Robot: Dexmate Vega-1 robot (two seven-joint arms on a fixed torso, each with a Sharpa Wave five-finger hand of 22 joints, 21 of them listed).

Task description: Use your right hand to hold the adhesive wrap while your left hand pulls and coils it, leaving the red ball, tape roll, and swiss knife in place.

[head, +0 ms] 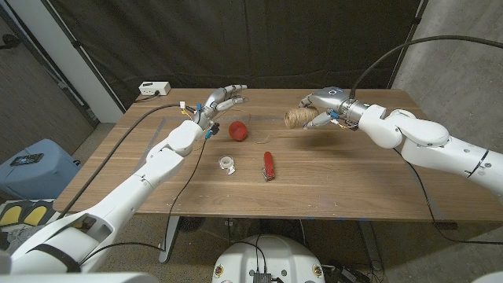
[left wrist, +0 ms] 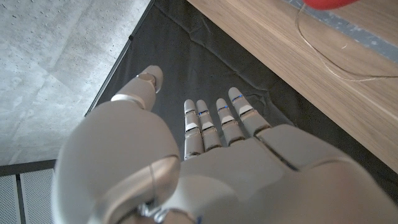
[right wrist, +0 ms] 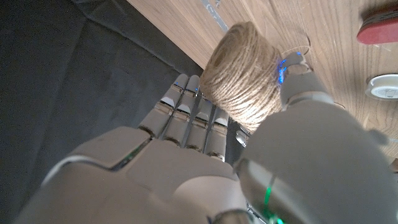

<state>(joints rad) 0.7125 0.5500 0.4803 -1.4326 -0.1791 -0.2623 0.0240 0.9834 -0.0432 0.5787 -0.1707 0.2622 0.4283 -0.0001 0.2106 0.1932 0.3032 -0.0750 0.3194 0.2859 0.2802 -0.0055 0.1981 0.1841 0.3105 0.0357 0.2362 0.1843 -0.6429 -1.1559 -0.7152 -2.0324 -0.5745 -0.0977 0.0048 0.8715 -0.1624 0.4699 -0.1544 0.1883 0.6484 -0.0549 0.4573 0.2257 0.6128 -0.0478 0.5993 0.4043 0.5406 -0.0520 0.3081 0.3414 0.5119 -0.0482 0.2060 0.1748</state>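
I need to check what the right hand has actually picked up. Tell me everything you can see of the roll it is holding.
The roll looks like a spool of tan, twine-like cord wound in tight turns into a short cylinder, not a smooth wrap. The right robot hand grips it, fingers behind and thumb in front, above the table's far side. A thin loose strand curves away from it across the wood. Nothing else touches it.

Left hand seen from behind, fingers straight and apart, holding nothing, beside wooden table, red ball at edge.
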